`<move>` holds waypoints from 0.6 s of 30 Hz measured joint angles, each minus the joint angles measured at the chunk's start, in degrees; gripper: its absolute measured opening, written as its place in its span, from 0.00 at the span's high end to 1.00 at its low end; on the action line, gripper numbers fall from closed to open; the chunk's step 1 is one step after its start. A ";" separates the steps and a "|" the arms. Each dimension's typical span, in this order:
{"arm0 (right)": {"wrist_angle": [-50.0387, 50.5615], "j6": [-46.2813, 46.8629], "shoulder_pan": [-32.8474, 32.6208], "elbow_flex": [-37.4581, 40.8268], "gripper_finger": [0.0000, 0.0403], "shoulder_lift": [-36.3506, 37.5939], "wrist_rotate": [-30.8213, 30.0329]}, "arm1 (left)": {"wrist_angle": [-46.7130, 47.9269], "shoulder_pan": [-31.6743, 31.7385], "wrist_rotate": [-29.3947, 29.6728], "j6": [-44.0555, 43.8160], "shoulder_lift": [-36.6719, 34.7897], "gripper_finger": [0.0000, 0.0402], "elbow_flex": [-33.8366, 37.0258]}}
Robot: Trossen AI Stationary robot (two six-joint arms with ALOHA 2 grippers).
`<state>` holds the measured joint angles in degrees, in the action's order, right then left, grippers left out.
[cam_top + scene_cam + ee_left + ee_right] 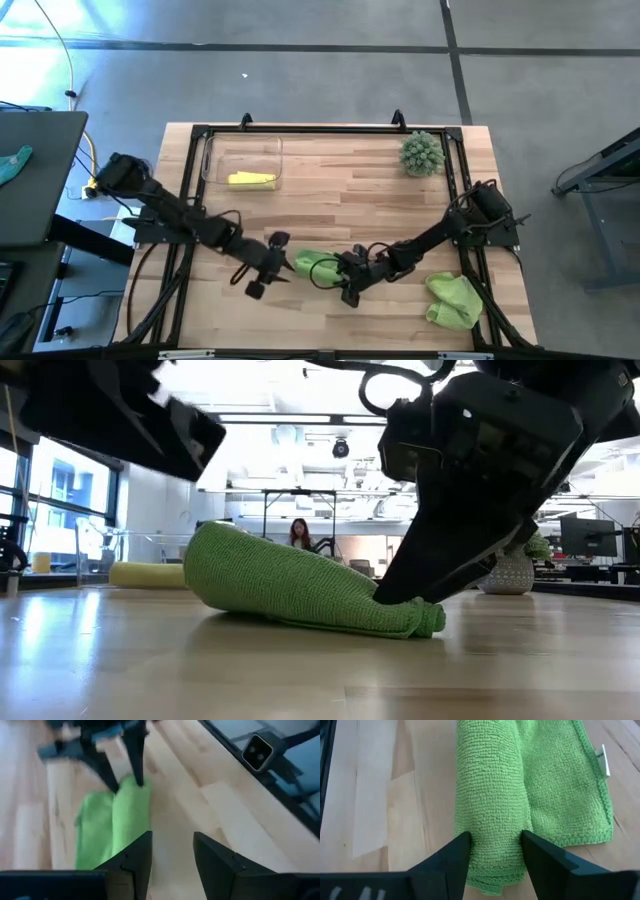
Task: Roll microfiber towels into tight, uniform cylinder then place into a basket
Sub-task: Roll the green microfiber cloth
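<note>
Two dark arms reach over the wooden table [330, 180] toward its near edge, meeting around a half-rolled green towel [316, 266]. The left arm comes in from the left side, the right arm from the right.

At the far left corner sits the clear basket [212, 152], with a rolled yellow towel [251, 180] lying inside it. A spiky green plant [422, 153] stands at the far right corner. A second green towel [454, 301] lies crumpled near the right front corner, well apart from the grippers.

Seen from the right wrist, the half-rolled towel forms a thick roll beside a flat unrolled flap. The right gripper [495, 851] straddles the end of that roll, its fingers [451, 855] spread and touching the cloth on either side without squeezing it closed. From table height the same fingers come down onto the narrow end of the roll.

The left gripper [172, 855] hovers just beside the towel's other end, fingers [134, 857] apart with bare table between them and nothing held.
</note>
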<state>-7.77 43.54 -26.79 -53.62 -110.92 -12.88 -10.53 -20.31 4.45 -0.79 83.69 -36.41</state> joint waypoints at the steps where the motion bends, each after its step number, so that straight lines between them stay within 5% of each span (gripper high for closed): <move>1: 0.00 -0.02 0.22 0.02 0.57 -0.04 0.04 | -1.68 -1.25 2.39 1.42 0.92 0.67 -0.02; 7: -0.51 -0.39 1.63 0.02 0.57 -0.08 0.69 | -10.03 -5.41 16.49 5.60 7.89 0.67 -0.06; 18: -1.03 -0.45 1.66 0.06 0.57 -0.17 -0.40 | -13.43 -5.26 24.85 7.00 18.20 0.67 -0.30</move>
<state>-8.80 43.09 -25.13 -53.56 -111.09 -13.28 -23.96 -25.56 29.30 6.21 101.89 -36.71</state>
